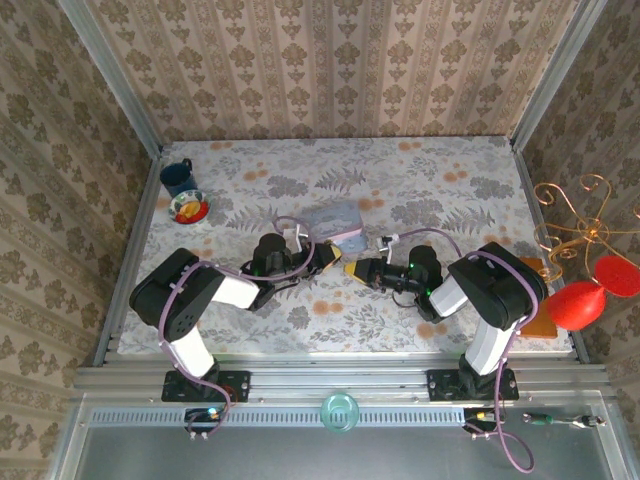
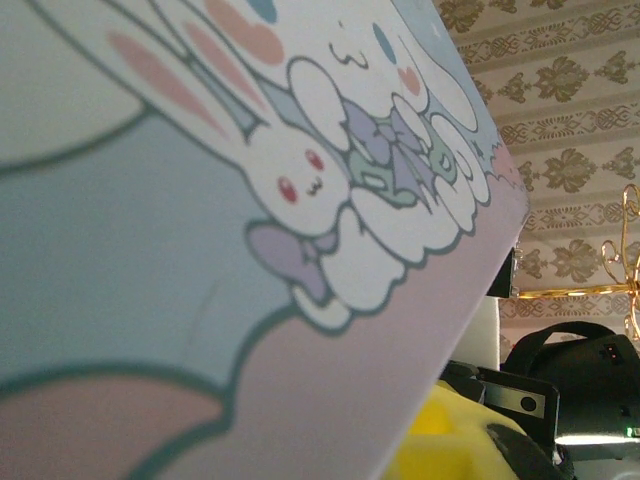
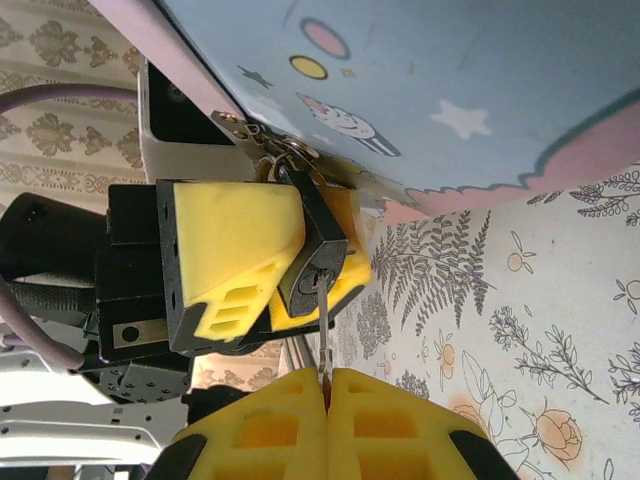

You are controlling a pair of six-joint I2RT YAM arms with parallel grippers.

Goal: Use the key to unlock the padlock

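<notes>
Right gripper (image 3: 327,385): clamped shut on the key's head.
Key (image 3: 324,330): roughly level, tip at the padlock's keyhole.
Padlock (image 3: 316,245): pinched in the left gripper (image 1: 328,256), shackle through the tin's hasp (image 3: 245,128).
Tin (image 3: 480,90): pale blue, cartoon-printed, on the floral table (image 3: 530,330).

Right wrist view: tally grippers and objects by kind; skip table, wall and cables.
padlock: 1
key: 1
tin: 1
grippers: 2, the left gripper and the right gripper
Total: 5
</notes>
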